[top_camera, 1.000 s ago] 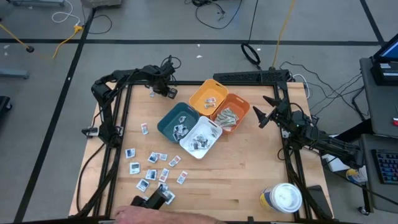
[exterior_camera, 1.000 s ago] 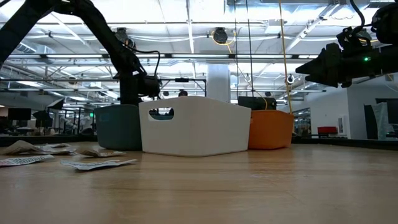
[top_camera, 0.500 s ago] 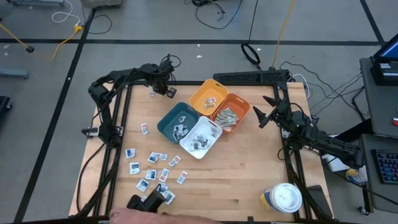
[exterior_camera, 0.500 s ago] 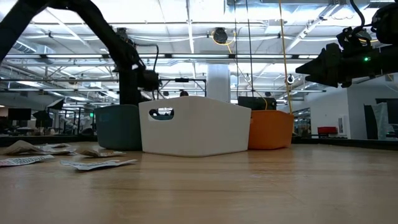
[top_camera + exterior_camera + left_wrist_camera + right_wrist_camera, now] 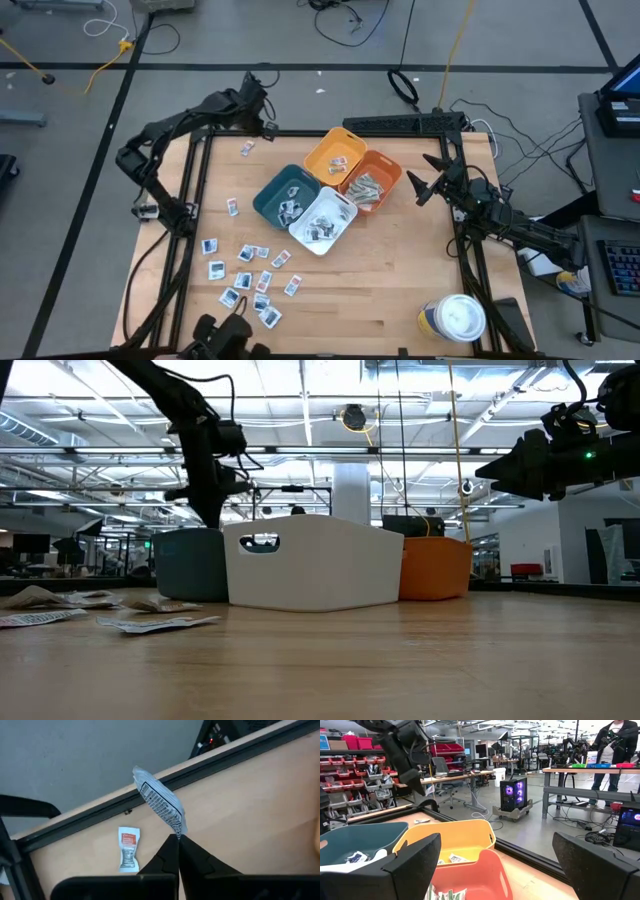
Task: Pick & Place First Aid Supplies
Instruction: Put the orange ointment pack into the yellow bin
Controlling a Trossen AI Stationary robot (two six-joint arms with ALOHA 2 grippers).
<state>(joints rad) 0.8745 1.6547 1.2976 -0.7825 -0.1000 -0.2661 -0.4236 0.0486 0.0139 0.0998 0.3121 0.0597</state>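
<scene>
Your left gripper (image 5: 177, 837) pinches one packet (image 5: 160, 806) at eleven o'clock, right gripper (image 5: 425, 178) gapes empty at three; a dozen-odd loose packets (image 5: 248, 275) remain at seven

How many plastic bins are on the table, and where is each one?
4, clustered mid-table touching one another: the teal bin on the left, the white bin nearest the front edge, the yellow bin at the back, the orange bin on the right. None looks hidden.

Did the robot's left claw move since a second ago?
Yes. The left gripper, shut on a packet, has lifted nearly straight up, near the table's far edge.
</scene>
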